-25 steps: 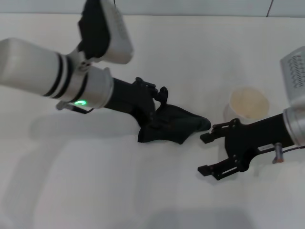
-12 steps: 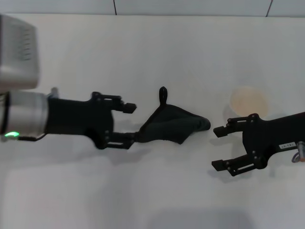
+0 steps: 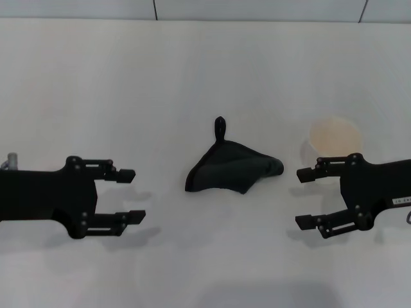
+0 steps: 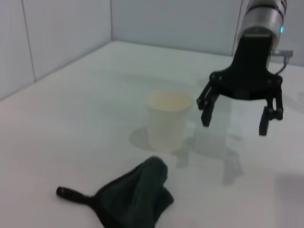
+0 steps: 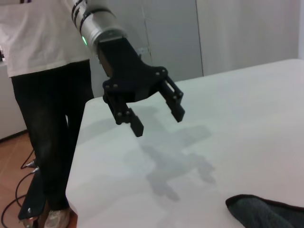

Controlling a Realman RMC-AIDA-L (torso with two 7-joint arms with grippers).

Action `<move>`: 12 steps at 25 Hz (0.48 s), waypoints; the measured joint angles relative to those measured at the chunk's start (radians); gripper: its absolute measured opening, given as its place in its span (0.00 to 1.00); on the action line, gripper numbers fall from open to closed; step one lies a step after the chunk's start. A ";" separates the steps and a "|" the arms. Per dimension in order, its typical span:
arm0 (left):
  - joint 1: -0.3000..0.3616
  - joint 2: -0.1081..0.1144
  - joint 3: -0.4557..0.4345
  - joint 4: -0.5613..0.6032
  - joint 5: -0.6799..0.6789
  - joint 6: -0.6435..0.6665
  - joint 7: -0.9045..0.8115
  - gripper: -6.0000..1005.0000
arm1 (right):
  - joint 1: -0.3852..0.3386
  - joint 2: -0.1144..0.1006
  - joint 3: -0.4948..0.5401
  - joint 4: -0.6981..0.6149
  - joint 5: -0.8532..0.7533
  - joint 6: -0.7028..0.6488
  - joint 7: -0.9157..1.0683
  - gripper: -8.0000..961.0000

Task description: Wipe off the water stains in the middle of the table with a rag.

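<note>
The soft dark grey rag lies bunched mid-table, so the spread left gripper, like the spread right gripper, should approach low and pinch its raised fold firmly.

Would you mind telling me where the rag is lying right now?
In the head view the rag lies bunched mid-table, between the open left tool and open right tool, touching neither, with the paper cup on its right.

Rag: black to dark grey, plain. Table: plain white. Cup beside right gripper: cream-white; both grippers, left gripper included: black.
</note>
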 joint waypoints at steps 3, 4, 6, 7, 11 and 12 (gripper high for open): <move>0.006 0.005 -0.002 0.001 0.016 0.009 -0.001 0.69 | -0.003 -0.001 0.003 0.015 0.006 -0.005 -0.023 0.88; 0.008 0.005 -0.005 0.002 0.018 0.009 0.001 0.69 | -0.004 -0.001 0.003 0.018 0.009 -0.008 -0.029 0.88; 0.009 0.006 -0.009 0.002 0.019 0.010 0.003 0.69 | -0.007 -0.001 0.004 0.031 0.020 -0.012 -0.047 0.88; 0.012 0.008 -0.029 0.002 0.021 0.020 0.009 0.69 | -0.007 -0.001 0.004 0.031 0.020 -0.012 -0.047 0.88; 0.013 0.010 -0.046 0.000 0.021 0.035 0.021 0.69 | -0.012 -0.001 0.037 0.086 0.062 -0.026 -0.108 0.88; 0.017 0.012 -0.063 -0.004 0.022 0.046 0.033 0.69 | -0.015 0.000 0.052 0.095 0.069 -0.033 -0.120 0.88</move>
